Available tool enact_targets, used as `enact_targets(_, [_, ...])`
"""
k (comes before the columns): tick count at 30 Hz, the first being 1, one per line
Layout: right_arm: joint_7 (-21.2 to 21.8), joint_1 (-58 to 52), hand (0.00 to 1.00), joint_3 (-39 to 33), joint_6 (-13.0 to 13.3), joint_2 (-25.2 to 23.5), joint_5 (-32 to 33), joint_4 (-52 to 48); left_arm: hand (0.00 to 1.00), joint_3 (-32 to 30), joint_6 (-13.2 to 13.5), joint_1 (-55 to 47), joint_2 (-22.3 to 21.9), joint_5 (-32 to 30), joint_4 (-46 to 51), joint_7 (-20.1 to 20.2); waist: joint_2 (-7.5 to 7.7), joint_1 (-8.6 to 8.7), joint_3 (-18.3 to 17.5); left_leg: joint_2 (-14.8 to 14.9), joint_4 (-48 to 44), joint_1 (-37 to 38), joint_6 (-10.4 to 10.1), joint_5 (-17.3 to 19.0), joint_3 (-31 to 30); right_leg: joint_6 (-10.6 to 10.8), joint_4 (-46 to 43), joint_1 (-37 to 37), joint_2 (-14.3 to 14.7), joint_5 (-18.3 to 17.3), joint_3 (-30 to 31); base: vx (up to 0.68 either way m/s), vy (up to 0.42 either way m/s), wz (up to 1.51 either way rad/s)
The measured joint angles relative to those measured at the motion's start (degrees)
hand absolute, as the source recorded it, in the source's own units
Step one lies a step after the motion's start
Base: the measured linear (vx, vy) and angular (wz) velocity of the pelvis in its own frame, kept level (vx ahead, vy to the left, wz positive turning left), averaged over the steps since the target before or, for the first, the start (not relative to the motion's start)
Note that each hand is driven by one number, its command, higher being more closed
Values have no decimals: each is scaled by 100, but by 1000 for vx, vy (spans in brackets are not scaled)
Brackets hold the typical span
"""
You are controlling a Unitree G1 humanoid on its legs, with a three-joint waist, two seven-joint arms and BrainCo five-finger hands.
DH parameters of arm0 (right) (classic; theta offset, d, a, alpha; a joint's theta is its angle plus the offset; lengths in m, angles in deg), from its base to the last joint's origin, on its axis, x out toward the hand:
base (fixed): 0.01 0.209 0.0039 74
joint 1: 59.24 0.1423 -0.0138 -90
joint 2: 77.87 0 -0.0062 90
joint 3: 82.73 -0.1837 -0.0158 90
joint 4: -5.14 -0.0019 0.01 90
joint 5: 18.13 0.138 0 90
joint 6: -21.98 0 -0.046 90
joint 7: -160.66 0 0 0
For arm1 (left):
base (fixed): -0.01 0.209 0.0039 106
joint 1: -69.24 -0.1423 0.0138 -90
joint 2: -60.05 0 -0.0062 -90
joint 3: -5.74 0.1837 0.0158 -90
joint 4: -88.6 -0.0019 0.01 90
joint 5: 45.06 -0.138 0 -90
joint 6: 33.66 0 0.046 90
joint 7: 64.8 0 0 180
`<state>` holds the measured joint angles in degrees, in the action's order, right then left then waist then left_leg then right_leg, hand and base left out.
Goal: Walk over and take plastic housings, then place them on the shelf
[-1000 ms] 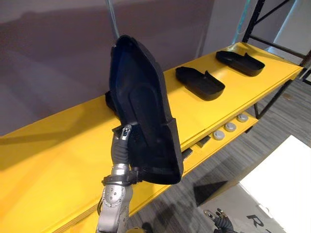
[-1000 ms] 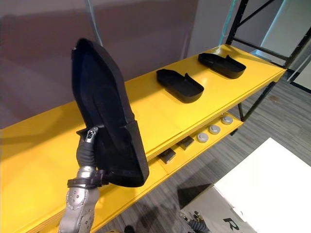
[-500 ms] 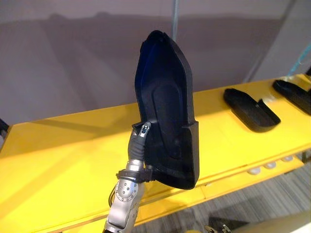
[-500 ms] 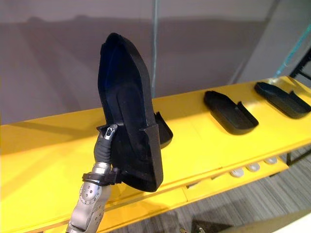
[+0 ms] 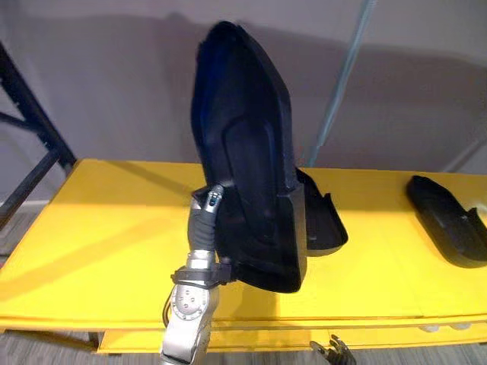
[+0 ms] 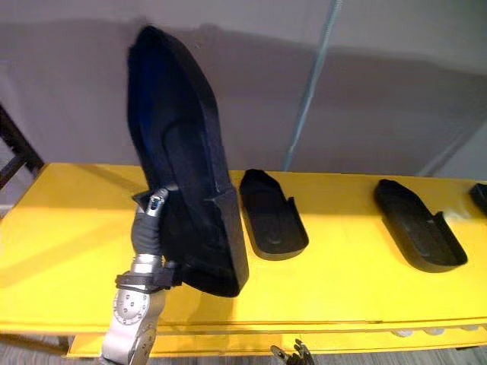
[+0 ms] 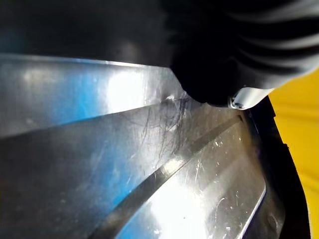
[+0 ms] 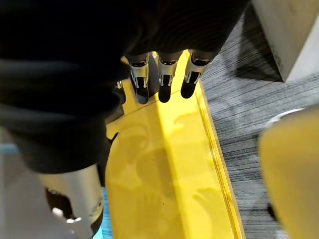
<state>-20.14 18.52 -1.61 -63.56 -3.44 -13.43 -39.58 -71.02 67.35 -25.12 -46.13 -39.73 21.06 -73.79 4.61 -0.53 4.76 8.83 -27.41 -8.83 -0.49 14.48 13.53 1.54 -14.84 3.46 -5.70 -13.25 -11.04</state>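
A large black plastic housing (image 5: 247, 152) stands upright over the yellow shelf (image 5: 99, 243), its hollow side facing me. My left hand (image 5: 205, 222) is shut on its left edge, the thumb pressed on the inner face and the fingers hidden behind it. The left wrist view shows the housing's glossy inner wall (image 7: 149, 164) from very close. Three more black housings lie flat on the shelf: one just right of the held one (image 6: 270, 217), one further right (image 6: 418, 224), and one at the far right edge (image 6: 481, 194). My right hand (image 8: 159, 82) hangs low with relaxed fingers, holding nothing.
A black rack upright (image 5: 30, 137) stands at the shelf's left end. A grey pole (image 5: 342, 84) runs up the grey wall behind the shelf. Below my right hand are a lower yellow shelf board (image 8: 164, 164) and grey carpet (image 8: 259, 124).
The camera has swung round, so the shelf now lies square across the view and its left end with the rack upright has come in. The housing stays upright in my left hand.
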Motion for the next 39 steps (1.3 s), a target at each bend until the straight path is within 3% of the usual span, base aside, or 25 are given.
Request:
enact_targets(3, [-20, 124, 0, 3, 5, 161, -113, 292, 100, 3, -2, -5, 43, -1, -217, -57, -54, 232, -31, 675, 75, -1, -34, -94, 37, 23, 58, 43, -249, 6, -267, -19, 172, 44])
enact_targets(4, [-28, 124, 0, -16, 4, 248, -180, 399, 100, 9, -2, -1, 33, 0, -238, -74, -184, 356, -96, 894, 395, 3, -30, -432, 4, 158, 123, 47, -305, 56, -404, 17, 440, 56])
enact_targets(5, [-40, 126, 0, -26, 3, 313, -204, 527, 100, 19, 2, 24, 1, 2, -242, -79, -284, 427, -153, 859, 671, 13, -636, -590, -68, 281, 198, 45, -367, 112, -453, 49, 515, 65])
enact_targets(6, [-44, 127, 0, -57, 1, 239, -198, 704, 100, 20, 6, 83, 116, 2, -269, -89, -162, 484, -176, 565, 863, 1, -758, -666, -118, 420, 357, 60, -591, 298, -536, 59, 461, 49])
enact_targets(9, [-38, 143, 0, -142, 3, 200, -199, 799, 100, -59, 23, 197, 346, 14, -592, -208, -95, 438, -149, 276, 749, -190, -603, -643, -204, 520, 646, 62, -796, 1024, -541, 26, 400, 28])
enact_targets(11, [-31, 196, 0, -119, 4, 195, -199, 798, 100, -48, 23, 244, 420, 8, -712, -207, -90, 433, -82, 251, 610, -236, -488, -576, -259, 550, 620, 56, -817, 1245, -521, -15, 260, 16])
enact_targets(13, [-12, 296, 0, -70, 4, 174, -199, 783, 100, -56, 9, 239, 527, -7, -860, -207, -85, 338, -36, 237, 491, -218, -409, -527, -136, 405, 320, -83, -836, 1368, -265, -56, 196, -14])
enact_targets(14, [-10, 300, 0, 9, 4, 176, -200, 753, 100, -56, -15, 226, 522, -28, -866, -209, -87, 299, -33, 238, 497, -191, -383, -511, -95, 403, 189, -169, -841, 1367, -142, -81, 126, -26])
enact_targets(15, [-3, 324, 0, 53, 4, 163, -200, 696, 100, -56, -44, 216, 484, -130, -866, -212, -117, 293, -13, 245, 541, -158, -343, -487, -55, 444, -153, -381, -806, 1138, 156, -118, 31, -7])
enact_targets(16, [24, 345, 0, 117, 6, 120, -197, 673, 100, -77, -49, 218, 470, -231, -905, -210, -94, 309, -11, 235, 625, -118, -312, -488, -35, 517, -555, -546, -594, 691, 640, -124, -30, 1])
enact_targets(17, [38, 348, 0, 117, 7, 109, -197, 673, 100, -100, -52, 211, 452, -240, -944, -209, -92, 306, -12, 204, 637, -85, -315, -493, -29, 512, -681, -581, -472, 501, 757, -117, -113, 2])
enact_targets(19, [49, 348, 0, 120, 9, 128, -166, 691, 100, -280, -59, 132, 319, -396, -1062, -207, -88, 321, -47, -1, 664, -37, -367, -506, -18, 320, -420, -415, -458, -41, 946, -95, -131, -1])
enact_targets(20, [52, 345, 0, 114, 12, 122, -150, 689, 100, -296, -59, 142, 319, -431, -1068, -210, -56, 354, -63, -53, 659, -91, -370, -513, -69, 351, -279, -371, -477, -188, 1056, -98, -140, 33])
enact_targets(21, [82, 372, 0, 79, 13, 144, -55, 686, 100, -297, -62, 160, 280, -452, -1153, -209, -112, 413, -33, -94, 657, -197, -445, -566, -224, 511, -122, -325, -437, -325, 1059, -88, -167, 45])
enact_targets(22, [87, 382, 0, 22, 14, 202, -53, 697, 100, -289, -106, 146, 254, -453, -1266, -206, -178, 425, -2, -68, 771, -164, -457, -693, -277, 494, -87, -285, -373, -286, 1022, -80, -171, 40])
enact_targets(24, [84, 330, 0, -32, 11, 228, -73, 759, 100, -283, -253, 115, 240, -507, -1388, -187, -176, 399, -9, 2, 1131, 107, -573, -929, -296, 445, -34, -140, -257, -252, 990, 8, -202, 9])
enact_targets(28, [83, 267, 0, -129, 8, 255, -74, 826, 100, -438, -283, 172, 261, -668, -1515, -185, -187, 463, -144, 38, 1787, 422, -654, -1267, -282, 370, 32, -35, -132, -196, 989, 82, -119, 0])
enact_targets(35, [91, 283, 0, -125, 8, 264, -86, 969, 100, -883, -541, 346, 695, -937, -2116, -221, -183, 520, -201, 221, 2908, 989, -720, -1886, -247, 221, 265, 59, 169, 119, 1015, 23, -49, 0])
enact_targets(39, [125, 278, 0, -128, 7, 303, -103, 978, 100, -1177, -679, 843, 898, -1121, -2595, -239, -237, 561, -213, 212, 3222, 1055, -705, -2107, -108, 178, 474, 52, 183, 237, 1046, -36, -2, -13])
